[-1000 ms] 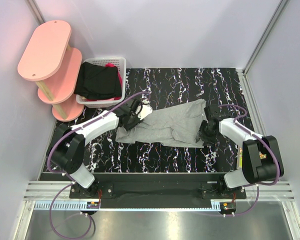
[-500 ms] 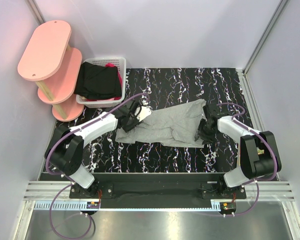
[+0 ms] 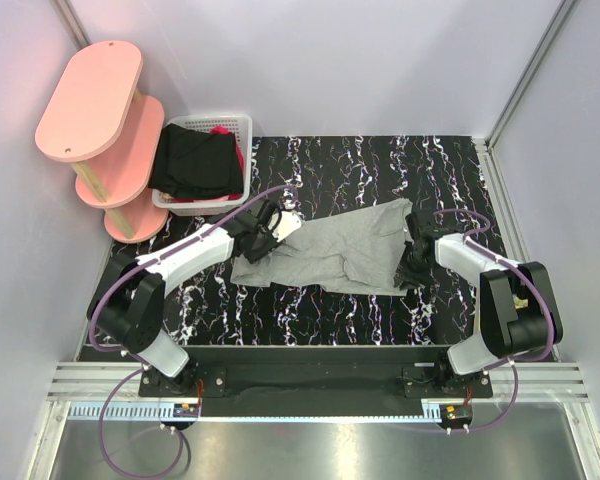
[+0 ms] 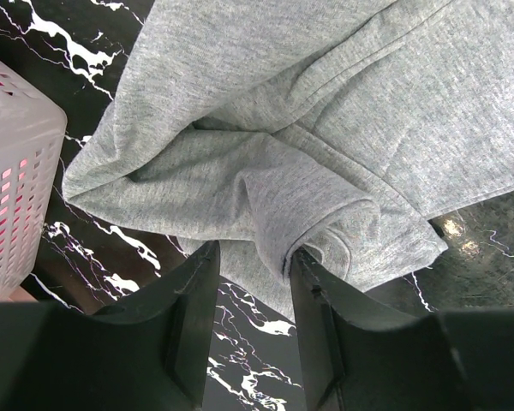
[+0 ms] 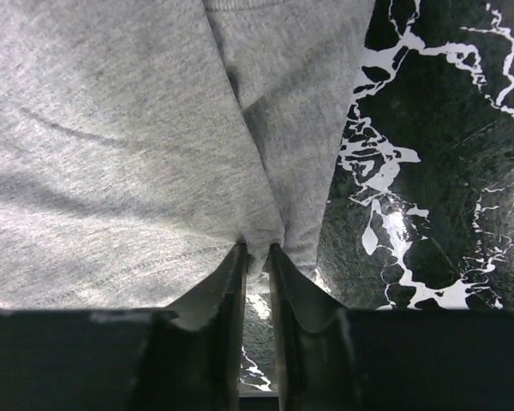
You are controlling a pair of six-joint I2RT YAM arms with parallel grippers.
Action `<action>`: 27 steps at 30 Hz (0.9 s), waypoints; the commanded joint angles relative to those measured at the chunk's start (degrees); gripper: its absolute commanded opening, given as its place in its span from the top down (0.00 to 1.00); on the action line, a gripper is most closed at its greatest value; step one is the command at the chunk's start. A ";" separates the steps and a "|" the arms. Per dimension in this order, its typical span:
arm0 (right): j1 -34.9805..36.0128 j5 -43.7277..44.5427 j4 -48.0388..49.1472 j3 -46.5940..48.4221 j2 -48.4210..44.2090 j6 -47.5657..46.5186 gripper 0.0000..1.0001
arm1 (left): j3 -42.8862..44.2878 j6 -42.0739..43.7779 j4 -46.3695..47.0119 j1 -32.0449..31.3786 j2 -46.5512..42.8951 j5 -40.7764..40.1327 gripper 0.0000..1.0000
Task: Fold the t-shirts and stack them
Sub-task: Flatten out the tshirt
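A light grey t-shirt [image 3: 325, 250] lies crumpled across the middle of the black marbled table. My left gripper [image 3: 270, 228] is at its left end. In the left wrist view the left gripper [image 4: 253, 253] is open, and a rolled fold of the grey t-shirt [image 4: 325, 111] touches the tip of its right finger. My right gripper [image 3: 412, 262] is at the shirt's right edge. In the right wrist view the right gripper [image 5: 257, 250] pinches a small bunch of the grey t-shirt [image 5: 111, 128]. A black garment [image 3: 195, 160] and a bit of magenta cloth [image 3: 220, 131] sit in the basket.
The white lattice basket [image 3: 242, 125] stands at the table's back left corner, and its wall [image 4: 13, 188] shows at the left of the left wrist view. A pink three-tier shelf [image 3: 90, 100] stands left of it. Metal frame rails border the table on the right [image 3: 505, 215].
The right gripper's jaws have closed on the shirt's right edge, and that wrist has shifted slightly. The left gripper has barely moved and stays open.
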 commanded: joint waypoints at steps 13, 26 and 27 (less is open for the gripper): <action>0.54 0.50 -5.57 8.20 -9.67 -1.50 1.00 | 3.20 1.17 0.10 1.75 -5.83 -0.95 1.00; 0.54 -3.36 -26.64 22.26 -34.72 -3.70 1.00 | 15.75 3.45 -14.13 5.35 -30.33 -6.83 1.00; 0.54 -3.27 -28.15 25.14 -36.30 -4.05 1.00 | 17.26 3.63 -15.45 5.61 -31.49 -7.19 1.00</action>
